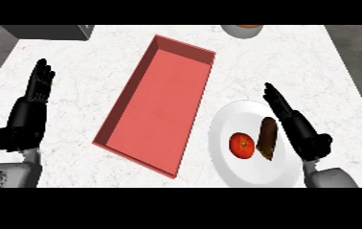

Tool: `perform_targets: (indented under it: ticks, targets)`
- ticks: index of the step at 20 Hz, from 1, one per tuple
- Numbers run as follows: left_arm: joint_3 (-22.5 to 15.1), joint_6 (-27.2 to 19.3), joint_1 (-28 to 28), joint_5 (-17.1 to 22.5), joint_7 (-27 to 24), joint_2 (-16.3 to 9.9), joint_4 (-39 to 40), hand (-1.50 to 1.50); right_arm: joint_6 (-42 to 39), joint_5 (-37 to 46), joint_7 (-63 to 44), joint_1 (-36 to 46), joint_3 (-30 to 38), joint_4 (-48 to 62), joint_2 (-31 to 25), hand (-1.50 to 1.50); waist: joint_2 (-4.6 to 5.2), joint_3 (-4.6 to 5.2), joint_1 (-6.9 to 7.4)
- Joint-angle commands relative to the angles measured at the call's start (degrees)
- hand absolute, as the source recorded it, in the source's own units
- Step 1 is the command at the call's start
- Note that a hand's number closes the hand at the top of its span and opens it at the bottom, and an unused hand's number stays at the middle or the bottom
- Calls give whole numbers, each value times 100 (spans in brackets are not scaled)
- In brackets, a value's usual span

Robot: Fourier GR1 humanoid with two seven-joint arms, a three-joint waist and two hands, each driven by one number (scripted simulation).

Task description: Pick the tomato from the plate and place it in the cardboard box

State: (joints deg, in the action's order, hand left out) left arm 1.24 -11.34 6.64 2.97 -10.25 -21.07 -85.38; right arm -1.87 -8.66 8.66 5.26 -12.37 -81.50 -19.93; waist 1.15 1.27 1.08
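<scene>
You have a white marbled table [84, 94] with a long, shallow red box [157, 103] lying at a slant in the middle, its floor finely grained and its walls thin and straight. To the right and near, a smooth white plate [233, 168] carries the tomato [243, 145], round, glossy and red, with a dark brown elongated thing [268, 138] just beside it on the right. Your right hand [300, 130] sits over the plate's right rim, black fingers straight and pointing far-left, holding nothing; its grey forearm comes in at the near right corner. Your left hand [32, 101] rests at the left edge, fingers straight up, also holding nothing. At the far edge a pale bowl [244, 30] with something orange inside is cut off, and a grey block [53, 31] at the far left is only partly seen.
</scene>
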Motion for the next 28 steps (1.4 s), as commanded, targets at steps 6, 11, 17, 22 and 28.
perform_targets:
  ticks: [6, 11, 17, 22, 28]
  targets:
    - [307, -188, -460, -740, 788, -776, 990, 0, 389, -497, 263, -570, 383, -481, 618, -150, -113, -132, -204]
    - [172, -111, -376, -710, 1063, -616, 1017, 0, 1341, 2039, 1335, -1253, -449, 182, -210, -150, -110, -136, -185]
    - [276, 104, -271, -695, 1335, -810, 846, 0, 81, 549, 3678, -1598, 330, 740, -212, -150, -117, -136, -146]
    - [156, 29, -575, -818, 1205, -560, 591, 0, 889, 1759, 2422, -1022, 293, 241, -762, -150, -132, -121, -75]
    - [325, 257, -300, -717, 1491, -789, 695, 0, 87, 2700, 1305, -502, -153, 338, -1778, -150, -119, -120, -29]
